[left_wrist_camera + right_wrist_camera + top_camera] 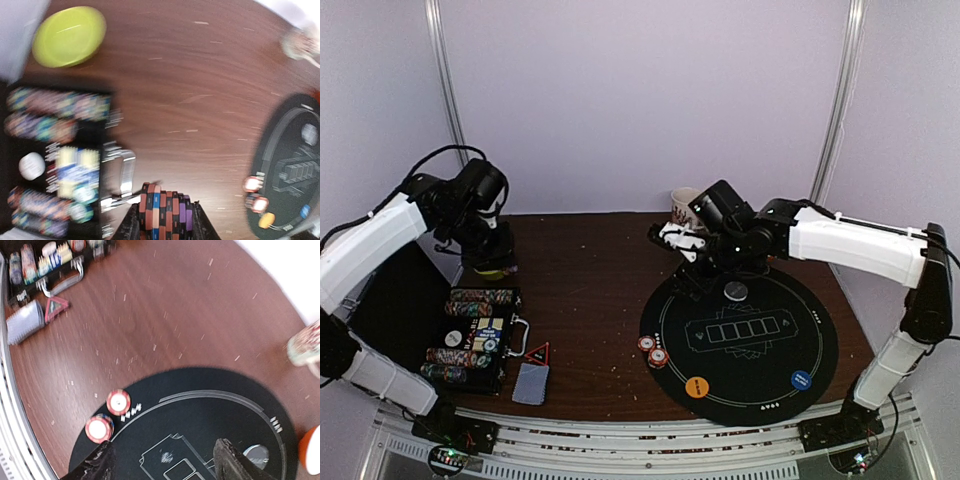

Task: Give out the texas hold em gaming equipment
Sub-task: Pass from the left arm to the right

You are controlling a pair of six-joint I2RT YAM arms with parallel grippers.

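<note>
Between the fingers of the left gripper (166,227) sits a stack of poker chips (163,202), seen edge-on with red, blue and purple bands, and the jaws are clamped on it from both sides. This gripper hangs above the brown bench (590,270), over the far end of the chip case (470,335), whose rows are filled with chips, and near a yellow-green dish (70,36). Two red-and-white chips (652,351) lie side by side at the left rim of the round black mat (760,390). On that mat a clear-grey button (735,290) rests toward the far side, an orange button (697,387) at the near-left rim and a blue button (801,380) at the near-right rim. A deck of grey-blue-backed cards (530,383) lies on the bench in front of the case, just beside a small red triangle (538,352). The right gripper (165,462) hovers over the mat's far part with its fingers spread apart and nothing between them. A patterned mug (685,207) stands behind it.
</note>
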